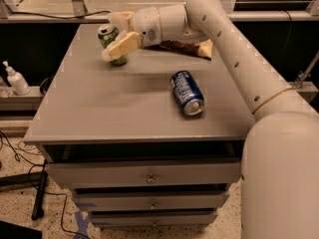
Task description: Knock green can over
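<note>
Speckled flooring with dark cables (15, 148) is showing at the lower left, beneath a grey table (114, 108) fronted by a stack of drawers (149, 176) with small knobs. A white pump bottle (15, 78) is standing on a ledge off the table's left edge. Near the middle of the table, a blue can (187, 92) with white lettering is lying on its side, well apart from the green can (106, 35). A crumpled snack bag (194, 48) is lying at the back, partly hidden behind the white arm (234, 59), which is reaching in from the lower right across the table's right side.

The gripper (109, 38) is sitting at the upper left of the table with its fingers spread, one cream finger (122, 45) crossing in front of the green can and the other behind it. Whether either finger is touching the can cannot be told. The green can is tipping, its top leaning to the left, near the table's back left corner, light green with pale mottling and a silver top rim, its middle covered by the front finger.
</note>
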You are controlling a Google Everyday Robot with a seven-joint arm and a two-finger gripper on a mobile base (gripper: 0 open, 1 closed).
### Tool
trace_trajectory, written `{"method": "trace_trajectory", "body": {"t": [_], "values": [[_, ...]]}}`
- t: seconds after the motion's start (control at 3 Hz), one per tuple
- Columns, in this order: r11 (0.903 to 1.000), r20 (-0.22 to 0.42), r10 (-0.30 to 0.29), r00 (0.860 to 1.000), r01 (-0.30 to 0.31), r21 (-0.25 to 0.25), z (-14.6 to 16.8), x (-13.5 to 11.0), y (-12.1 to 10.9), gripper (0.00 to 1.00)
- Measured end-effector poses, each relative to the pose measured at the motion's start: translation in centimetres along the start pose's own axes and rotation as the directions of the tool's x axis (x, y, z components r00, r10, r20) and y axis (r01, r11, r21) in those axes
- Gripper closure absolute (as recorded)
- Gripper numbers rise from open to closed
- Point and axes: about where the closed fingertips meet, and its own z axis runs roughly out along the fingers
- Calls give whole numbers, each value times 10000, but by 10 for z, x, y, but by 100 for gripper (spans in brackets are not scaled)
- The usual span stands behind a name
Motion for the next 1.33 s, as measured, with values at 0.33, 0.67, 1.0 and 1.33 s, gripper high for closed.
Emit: {"method": "trace_trajectory", "body": {"t": [0.33,0.67,1.0,1.33], "values": [[9992,153,-59,9999,65,-397,-6,-18,30,0],[9989,0,-71,10000,71,-458,-10,-22,47,0],[9995,-652,50,9979,-29,318,-22,-4,41,0],[9895,-1570,319,9871,-90,1443,-28,30,15,0]]}}
